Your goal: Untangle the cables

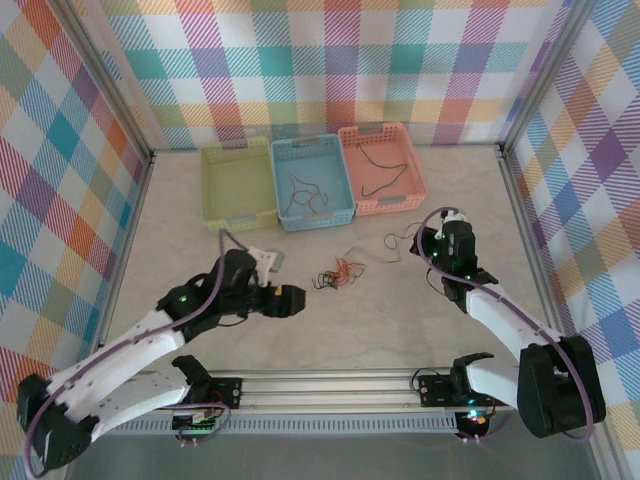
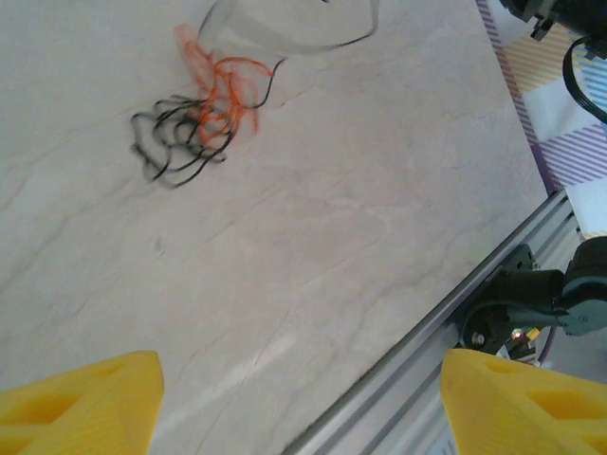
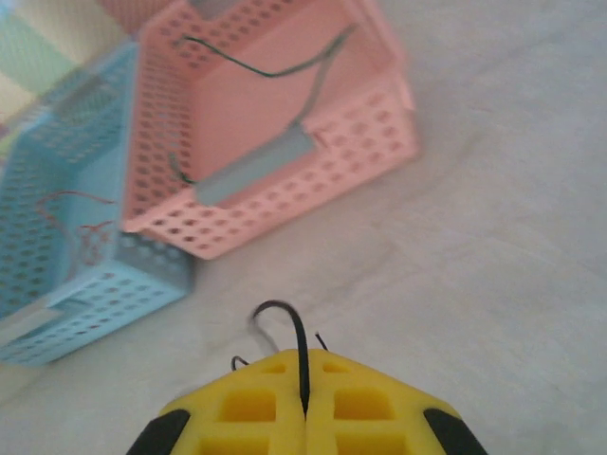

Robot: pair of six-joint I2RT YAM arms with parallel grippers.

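Holding now: your right claw (image 3: 305, 403) is pinched closed on a black cable (image 3: 301, 346), whose loop rises just ahead of the pads.
Free claw: your left claw (image 1: 296, 298) stands open with nothing between its fingers, high over bare desk (image 1: 400, 320) near the clump.
Cables: the orange-and-black clump (image 1: 339, 272) lies on the desk between the two claws, in front of the blue basket (image 1: 315, 218). A thin strand appears to run from it toward the right claw.
Sorted so far: one dark cable lies in the pink basket (image 1: 388, 205) and a reddish one in the blue basket.
Step, as I judge it: draw the black cable free of the clump.
Doing it well: bring your left claw down on the orange loops to pin them, then pull with the right claw slowly, low and straight away from the clump.
Watch: if the whole clump drags along, stop and pin closer to the crossing.
Risk: a sharp tug could slip the thin cable out of the pads.
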